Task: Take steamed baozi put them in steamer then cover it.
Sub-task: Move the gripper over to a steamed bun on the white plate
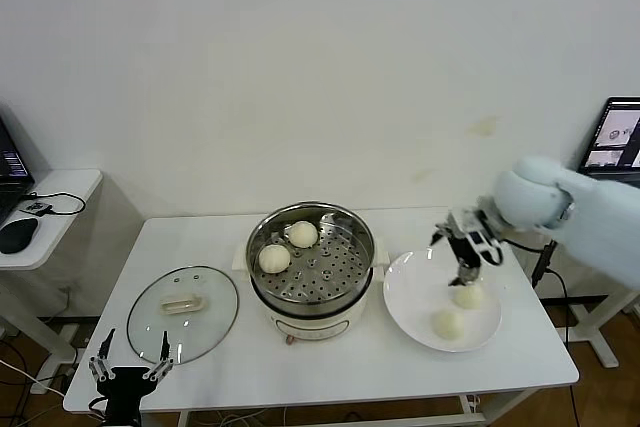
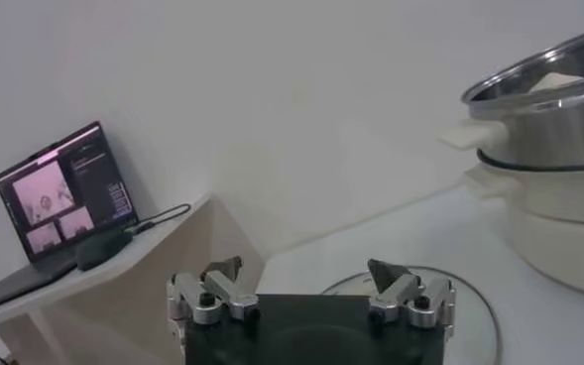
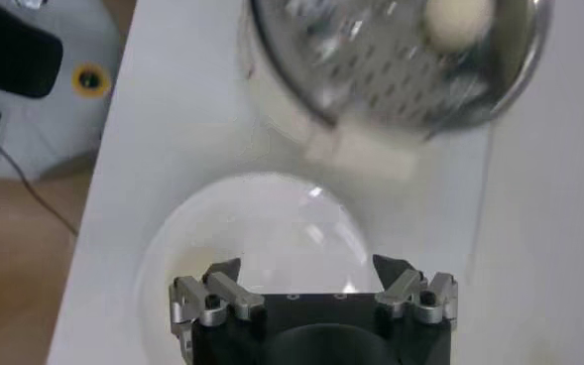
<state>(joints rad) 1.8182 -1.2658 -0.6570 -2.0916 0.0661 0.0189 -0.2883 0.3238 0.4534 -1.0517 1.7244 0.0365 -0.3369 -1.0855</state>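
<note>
The steel steamer (image 1: 311, 269) stands mid-table with two baozi on its perforated tray, one on its left side (image 1: 274, 258) and one at the back (image 1: 302, 234). Two more baozi (image 1: 467, 296) (image 1: 448, 323) lie on the white plate (image 1: 410, 292) to its right. My right gripper (image 1: 466, 277) is open well above the plate, over the farther baozi; its wrist view shows the bare plate (image 3: 262, 233) between the open fingers (image 3: 224, 274) and the steamer (image 3: 401, 60) beyond. My left gripper (image 1: 131, 359) is open and parked above the table's front left. The glass lid (image 1: 184, 312) lies left of the steamer.
A side table (image 1: 50, 209) at the left carries a mouse and cables. A laptop (image 2: 63, 203) sits on it in the left wrist view. A screen (image 1: 612, 137) stands at the far right. The wall runs behind the table.
</note>
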